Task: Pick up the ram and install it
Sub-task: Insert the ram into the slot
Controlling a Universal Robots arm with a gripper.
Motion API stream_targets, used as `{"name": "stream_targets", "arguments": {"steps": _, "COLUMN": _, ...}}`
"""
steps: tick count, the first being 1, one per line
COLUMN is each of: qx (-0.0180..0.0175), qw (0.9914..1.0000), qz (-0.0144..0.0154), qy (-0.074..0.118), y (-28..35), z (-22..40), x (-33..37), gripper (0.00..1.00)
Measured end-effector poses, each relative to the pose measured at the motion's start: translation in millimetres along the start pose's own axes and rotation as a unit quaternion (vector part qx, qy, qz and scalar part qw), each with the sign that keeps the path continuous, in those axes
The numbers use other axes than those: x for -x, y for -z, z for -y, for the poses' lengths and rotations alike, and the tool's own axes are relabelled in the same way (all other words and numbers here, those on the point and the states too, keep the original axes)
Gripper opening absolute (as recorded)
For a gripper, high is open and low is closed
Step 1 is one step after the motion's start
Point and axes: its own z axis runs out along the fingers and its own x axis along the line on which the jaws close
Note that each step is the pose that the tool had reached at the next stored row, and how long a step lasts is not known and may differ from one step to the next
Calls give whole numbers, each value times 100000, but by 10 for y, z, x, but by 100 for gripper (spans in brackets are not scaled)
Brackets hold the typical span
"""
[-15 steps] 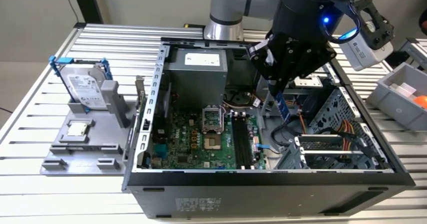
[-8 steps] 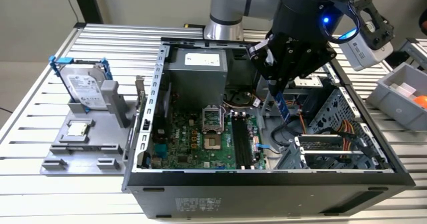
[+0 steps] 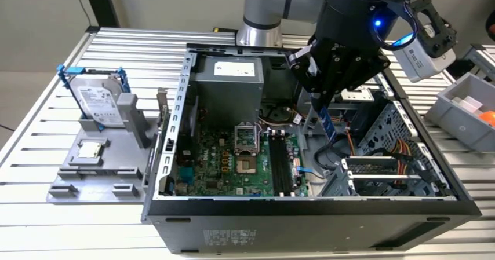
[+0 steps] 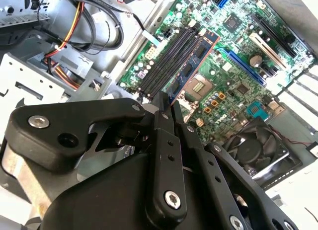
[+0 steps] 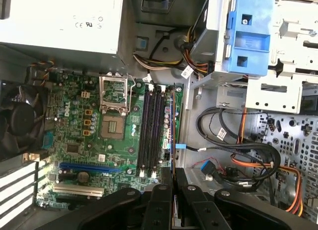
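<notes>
Above the motherboard's black slots, the tool is clamped near the middle of the ram, whose long axis lies level, parallel to the slots, beside the outermost slot.

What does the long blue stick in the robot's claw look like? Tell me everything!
The ram is a thin, narrow blue circuit-board stick with flat black chips in a row along one face. The gripper is shut near its middle, and the rest reaches out past the fingertips on both sides above the green motherboard, running alongside its long black slots. Whether it touches a slot yet cannot be told.
</notes>
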Motion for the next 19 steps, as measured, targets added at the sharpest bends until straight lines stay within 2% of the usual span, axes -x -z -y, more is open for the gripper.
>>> {"name": "stream_targets", "arguments": {"steps": 8, "qx": -61, "qw": 99975, "qz": 74, "qy": -2254, "y": 0, "z": 0, "x": 0, "gripper": 0}}
{"name": "stream_targets", "arguments": {"steps": 16, "qx": -130, "qw": 99884, "qz": 159, "qy": -4819, "y": 0, "z": 0, "x": 0, "gripper": 0}}
{"name": "stream_targets", "arguments": {"steps": 19, "qx": -134, "qw": 99878, "qz": 163, "qy": -4932, "y": 0, "z": 0, "x": 0, "gripper": 0}}
